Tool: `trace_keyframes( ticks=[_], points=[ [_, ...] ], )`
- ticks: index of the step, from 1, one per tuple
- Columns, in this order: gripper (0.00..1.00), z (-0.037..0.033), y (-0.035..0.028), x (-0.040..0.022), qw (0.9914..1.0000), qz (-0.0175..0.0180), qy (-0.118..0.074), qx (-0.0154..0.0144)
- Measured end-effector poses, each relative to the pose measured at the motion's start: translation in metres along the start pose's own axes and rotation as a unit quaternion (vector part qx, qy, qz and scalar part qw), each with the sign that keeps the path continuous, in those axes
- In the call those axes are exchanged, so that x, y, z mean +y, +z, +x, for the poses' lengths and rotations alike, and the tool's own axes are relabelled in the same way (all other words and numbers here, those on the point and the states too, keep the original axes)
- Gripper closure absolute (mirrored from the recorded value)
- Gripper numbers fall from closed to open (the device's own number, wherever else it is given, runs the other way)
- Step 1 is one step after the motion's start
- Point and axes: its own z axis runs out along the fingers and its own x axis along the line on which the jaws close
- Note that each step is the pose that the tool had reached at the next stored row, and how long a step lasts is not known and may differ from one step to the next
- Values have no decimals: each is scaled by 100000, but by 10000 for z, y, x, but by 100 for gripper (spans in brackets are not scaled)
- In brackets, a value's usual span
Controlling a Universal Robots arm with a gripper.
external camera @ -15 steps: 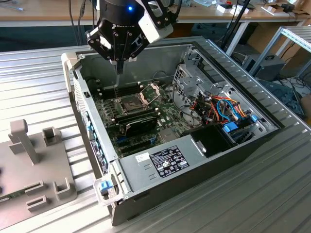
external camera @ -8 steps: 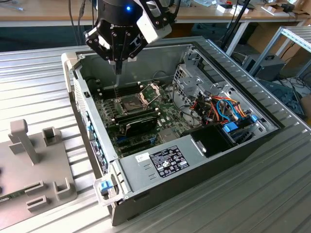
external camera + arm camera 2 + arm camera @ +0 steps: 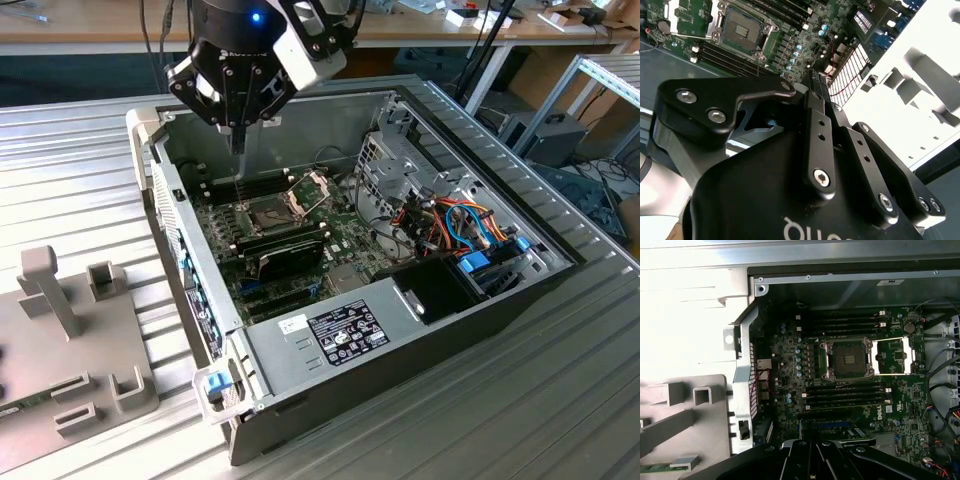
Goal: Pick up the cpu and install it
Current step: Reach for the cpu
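Note:
My gripper (image 3: 237,148) hangs over the back left corner of the open computer case (image 3: 300,120), pointing down, with its fingers shut together (image 3: 814,82). Nothing shows between the fingertips, and the cpu is hidden or out of view. The dark square socket (image 3: 272,215) (image 3: 847,359) (image 3: 742,31) lies on the green motherboard with its hinged metal frame (image 3: 312,185) (image 3: 895,356) swung open. A gold patch shows in the socket's bare middle. The gripper is above and behind the socket, apart from it.
Long black memory sticks (image 3: 845,320) flank the socket on both sides. A metal drive cage (image 3: 400,160), coloured cables (image 3: 460,225) and a power supply (image 3: 330,335) fill the case's right and front. A grey fixture (image 3: 70,340) with posts and slots stands on the exterior view's left.

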Motion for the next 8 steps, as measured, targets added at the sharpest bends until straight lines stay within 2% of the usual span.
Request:
trace_keyframes(
  ticks=[8],
  points=[
    [89, 5, 0, -1, 100000, 0, 11, -2]
  ],
)
